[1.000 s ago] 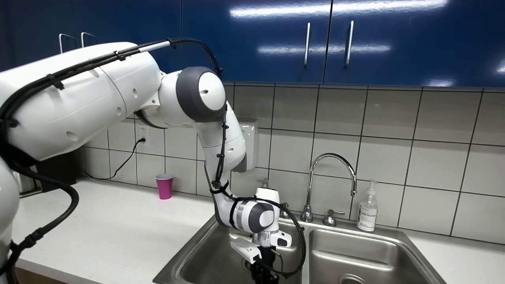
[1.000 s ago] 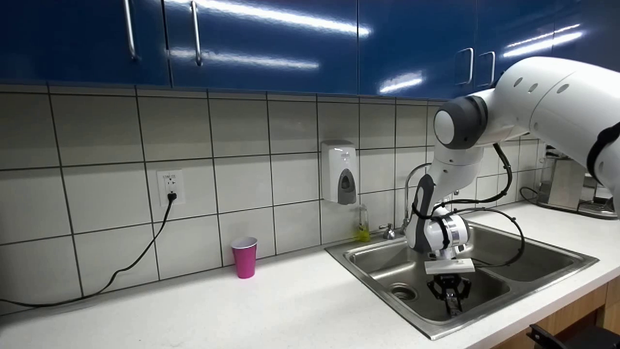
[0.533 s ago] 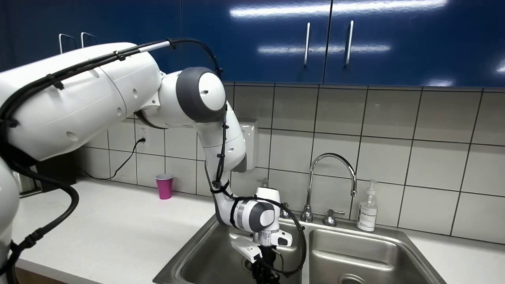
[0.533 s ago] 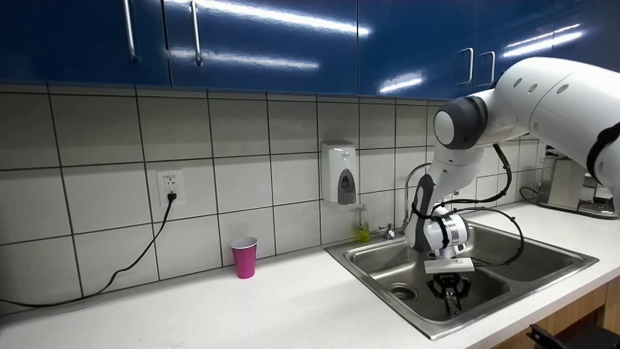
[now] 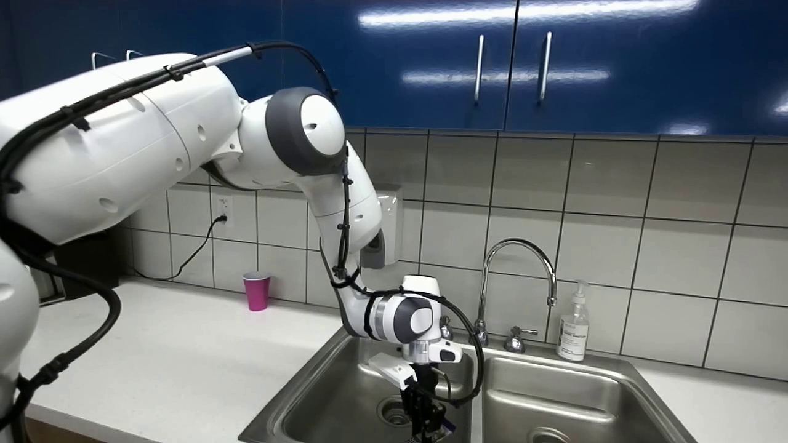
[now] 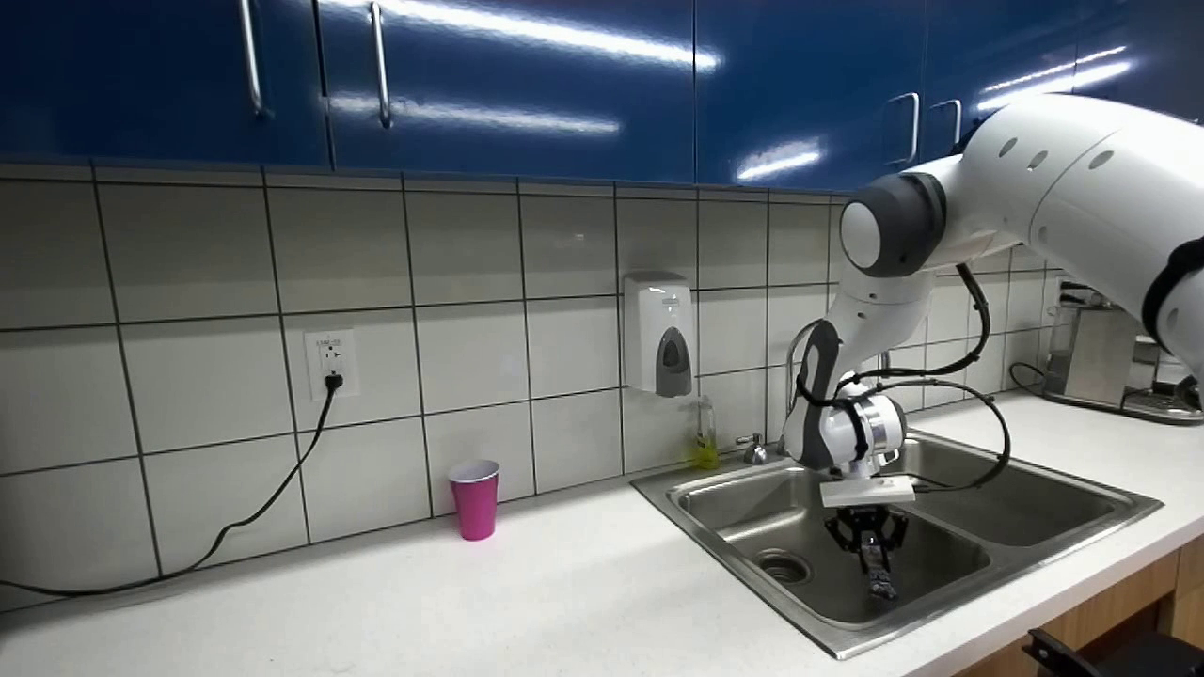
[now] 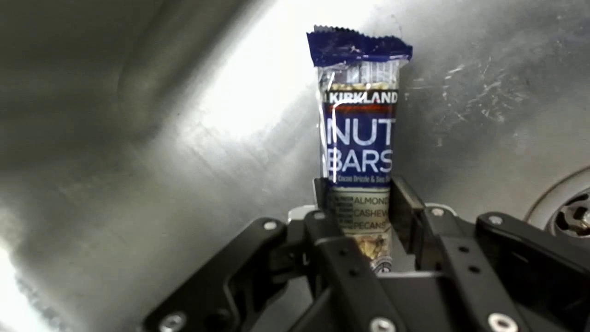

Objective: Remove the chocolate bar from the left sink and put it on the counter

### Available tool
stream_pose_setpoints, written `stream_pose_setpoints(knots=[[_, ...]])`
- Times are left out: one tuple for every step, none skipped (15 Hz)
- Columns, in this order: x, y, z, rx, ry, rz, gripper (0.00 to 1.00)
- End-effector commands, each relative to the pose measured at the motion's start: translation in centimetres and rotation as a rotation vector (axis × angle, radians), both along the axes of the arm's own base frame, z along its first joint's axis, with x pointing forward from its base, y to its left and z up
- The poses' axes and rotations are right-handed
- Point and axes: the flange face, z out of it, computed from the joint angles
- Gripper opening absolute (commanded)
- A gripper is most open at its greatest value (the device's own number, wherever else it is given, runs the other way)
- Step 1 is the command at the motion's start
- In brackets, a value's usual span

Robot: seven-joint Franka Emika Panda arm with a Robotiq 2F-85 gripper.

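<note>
The chocolate bar (image 7: 362, 143) is a slim wrapped bar with a dark blue label and a clear part. My gripper (image 7: 361, 198) is shut on it, with one finger pad on each long side. The far end of the bar sticks out beyond the fingertips. In an exterior view the bar (image 6: 879, 572) hangs below the gripper (image 6: 871, 550), inside the left sink (image 6: 748, 515) and seemingly above its floor. In an exterior view only a small blue end of the bar (image 5: 447, 426) shows beside the gripper. The off-white counter (image 5: 184, 363) lies left of the sink.
The sink drain (image 7: 576, 214) is to the right in the wrist view. A faucet (image 5: 483, 289) and handles stand behind the basins. A pink cup (image 6: 475, 500) stands on the counter near the tiled wall. A soap bottle (image 5: 573, 329) stands behind the right basin (image 5: 554, 400).
The arm and gripper have risen a little in the last half second, and the bar has come up with them. Before that they hardly moved.
</note>
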Motion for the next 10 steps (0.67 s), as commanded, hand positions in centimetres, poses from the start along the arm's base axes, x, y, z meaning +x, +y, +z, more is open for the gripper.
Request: stream_pose_setpoints(knots=[[-0.2, 0.4, 3.2, -0.023, 0.001, -0.007, 0.1], [-0.2, 0.5, 3.7, -0.029, 0.003, -0.005, 0.1], [-0.3, 0.7, 4.2, -0.033, 0.01, 0.002, 0.1], [-0.4, 0.9, 4.6, -0.037, 0.014, 0.007, 0.1], [-0.5, 1.3, 5.0, -0.038, 0.018, 0.016, 0.1], [-0.6, 1.6, 5.4, -0.042, 0.022, 0.03, 0.1], [-0.7, 2.2, 5.7, -0.04, 0.025, 0.052, 0.1], [-0.8, 2.7, 6.1, -0.041, 0.027, 0.073, 0.1], [-0.9, 3.3, 6.5, -0.042, 0.03, 0.094, 0.1], [-1.0, 3.9, 6.8, -0.038, 0.03, 0.114, 0.1]])
